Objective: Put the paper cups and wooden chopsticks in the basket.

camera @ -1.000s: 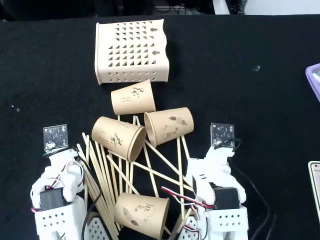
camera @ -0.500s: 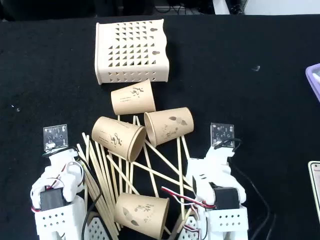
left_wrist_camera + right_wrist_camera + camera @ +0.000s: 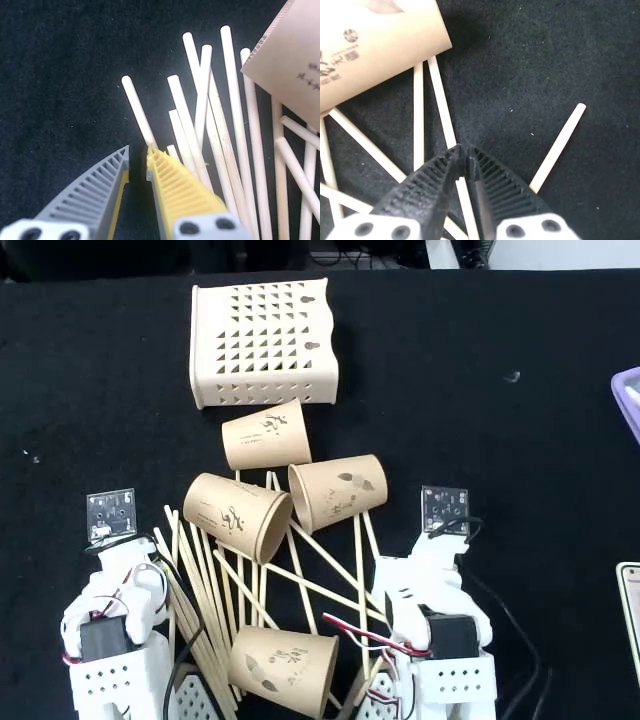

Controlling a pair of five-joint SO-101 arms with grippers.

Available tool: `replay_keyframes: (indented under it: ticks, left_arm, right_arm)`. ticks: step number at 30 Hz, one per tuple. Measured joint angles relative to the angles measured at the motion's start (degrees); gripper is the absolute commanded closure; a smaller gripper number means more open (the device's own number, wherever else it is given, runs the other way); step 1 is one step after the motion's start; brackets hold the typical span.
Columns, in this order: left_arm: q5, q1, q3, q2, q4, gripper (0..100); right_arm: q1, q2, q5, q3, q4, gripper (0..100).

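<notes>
On the arms' side of the basket (image 3: 262, 343), everything I have to load lies in one heap on the black cloth (image 3: 520, 460). Four paper cups (image 3: 265, 437) lie on their sides, the closest just beside the basket's wall. The wooden chopsticks (image 3: 200, 585) fan out farther from the basket, between my two arms.

What matters most, I judge, is the sticks' long axis. Most run roughly toward the basket, in line with where my left gripper (image 3: 138, 152) points, and their blunt ends sit just beyond its tips. Its fingers are nearly pressed together with nothing between them. My right gripper (image 3: 464, 152) is likewise closed and empty, poised over a single stick.

The left arm looks nearer the thick bundle. Cups rest across several sticks, so room to lift looks tight.
</notes>
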Motion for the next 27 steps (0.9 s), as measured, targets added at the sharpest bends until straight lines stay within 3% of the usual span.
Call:
replay_keyframes:
  ticks: [6, 9, 16, 20, 23, 27]
  left_arm:
    - [-0.3, -0.7, 0.0, 0.0, 0.0, 93]
    - [-0.3, -4.7, -0.1, 0.0, -0.9, 93]
    - [-0.5, -23.8, -8.9, 0.0, -22.9, 91]
    - [-0.5, -25.8, -10.8, 0.0, -33.8, 77]
    - [-0.6, -25.7, -13.2, 0.1, -35.3, 78]
    - [-0.6, -25.6, -24.3, 0.1, -28.5, 82]
  right_arm:
    - [0.0, 0.0, 0.0, 0.0, -0.4, 97.6]
    - [2.8, 0.0, 0.0, 0.0, -5.5, 97.6]
    - [15.1, 0.0, 4.0, 0.0, -31.9, 97.6]
    - [18.5, 0.0, 8.2, 0.0, -42.4, 97.6]
    - [18.9, 0.0, 9.0, -3.3, -42.9, 94.8]
    - [18.9, 0.0, 11.2, -20.0, -31.6, 87.5]
